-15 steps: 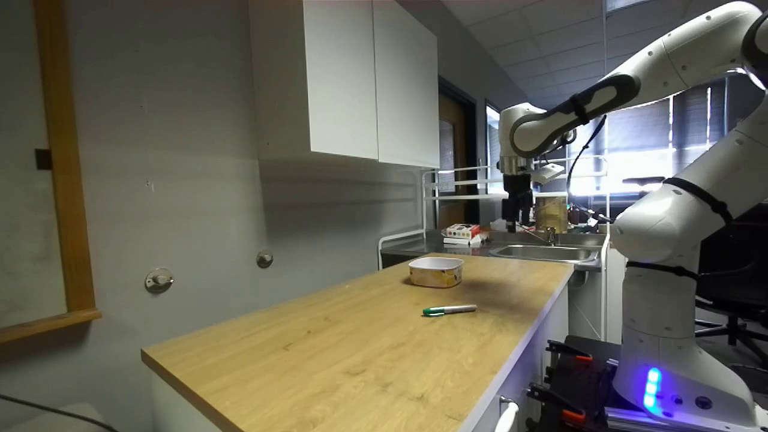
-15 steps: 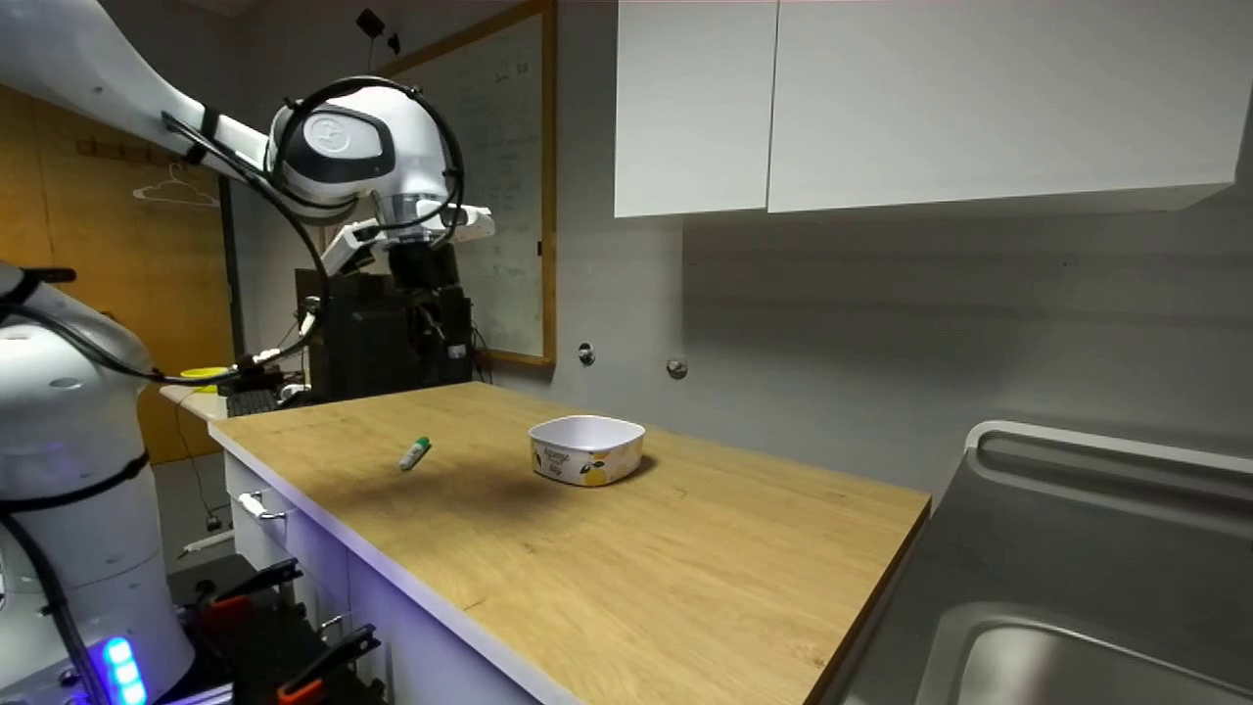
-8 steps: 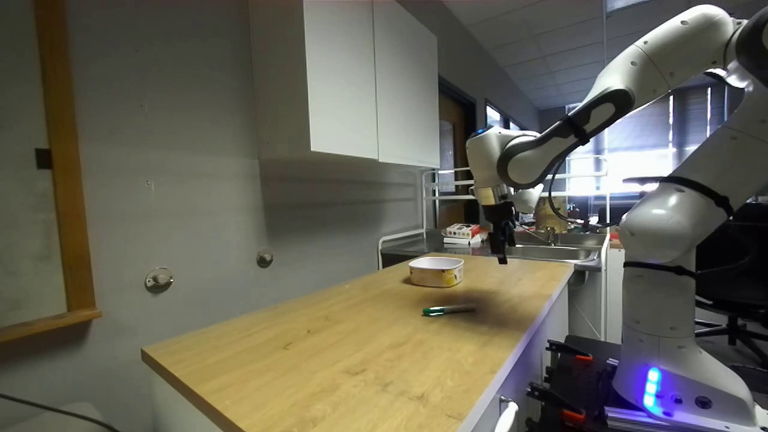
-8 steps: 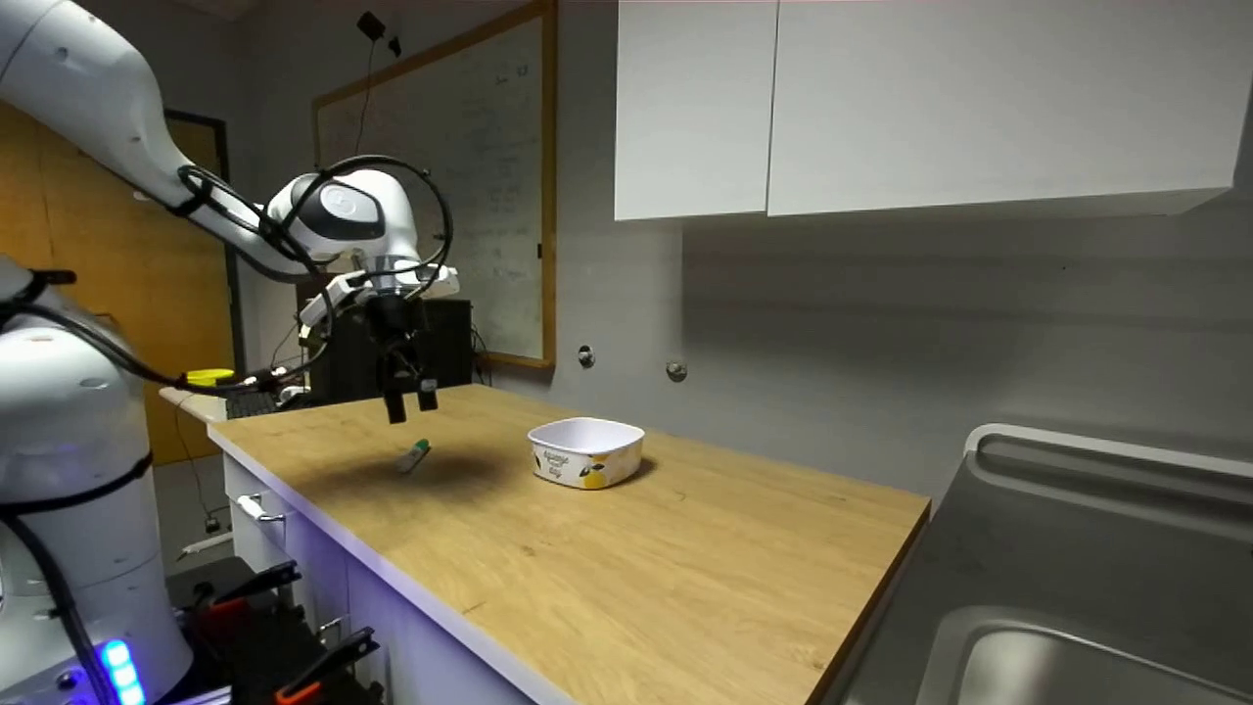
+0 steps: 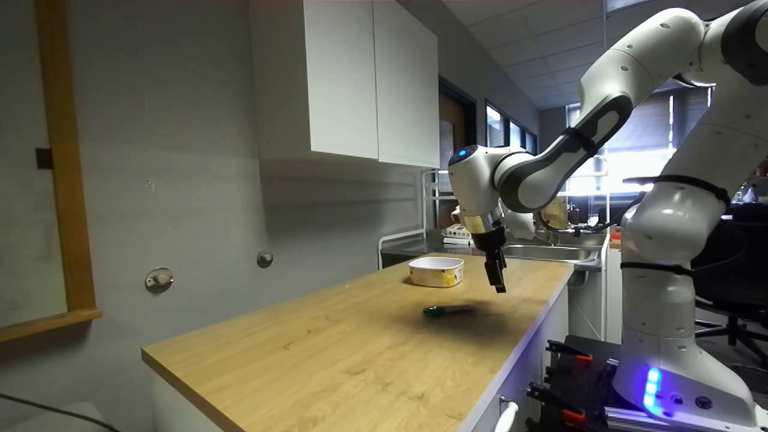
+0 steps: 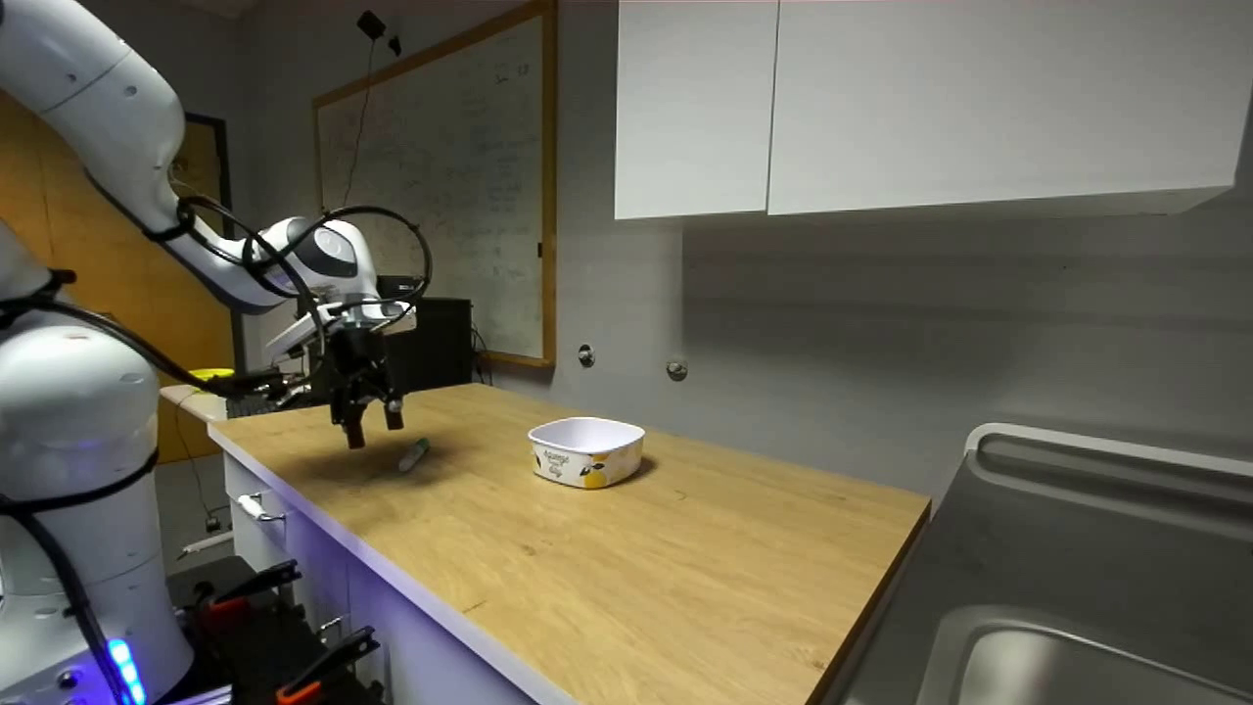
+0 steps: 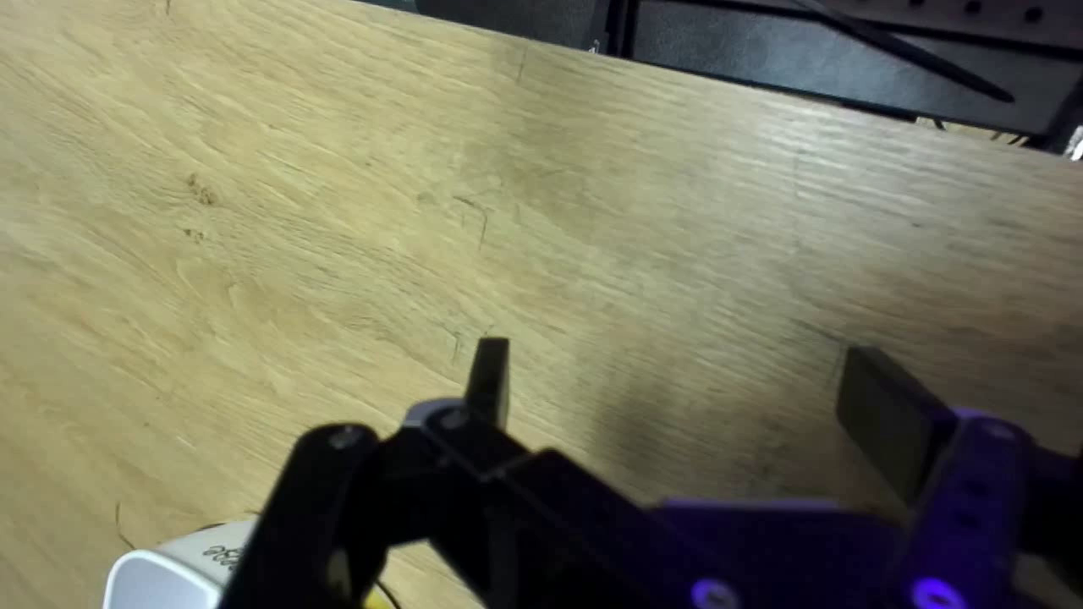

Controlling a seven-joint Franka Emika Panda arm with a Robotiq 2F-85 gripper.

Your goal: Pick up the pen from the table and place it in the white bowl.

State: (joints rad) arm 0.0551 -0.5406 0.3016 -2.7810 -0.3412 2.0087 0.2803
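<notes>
The pen [image 5: 450, 310], a thin marker with a green cap, lies on the wooden table [image 5: 336, 348]; it also shows in an exterior view [image 6: 413, 454]. It is out of the wrist view. The white bowl [image 5: 436, 275] stands behind the pen, white inside with yellow fruit prints outside. It shows in both exterior views [image 6: 587, 460], and its corner is at the bottom left of the wrist view [image 7: 165, 582]. My gripper [image 6: 375, 433] is open and empty, tilted, above the table beside the pen. Its two fingers stand wide apart in the wrist view [image 7: 677, 347].
A sink [image 5: 546, 253] and boxes [image 5: 461, 233] lie beyond the table's end. A white wall cabinet [image 6: 930, 108] hangs above the wall side. Black clamps [image 6: 328, 661] sit beside the robot base, near the table's front edge.
My gripper has come down toward the table and tilted, moving toward the robot-base side, and its shadow now covers the pen. The pen and bowl have not moved.
</notes>
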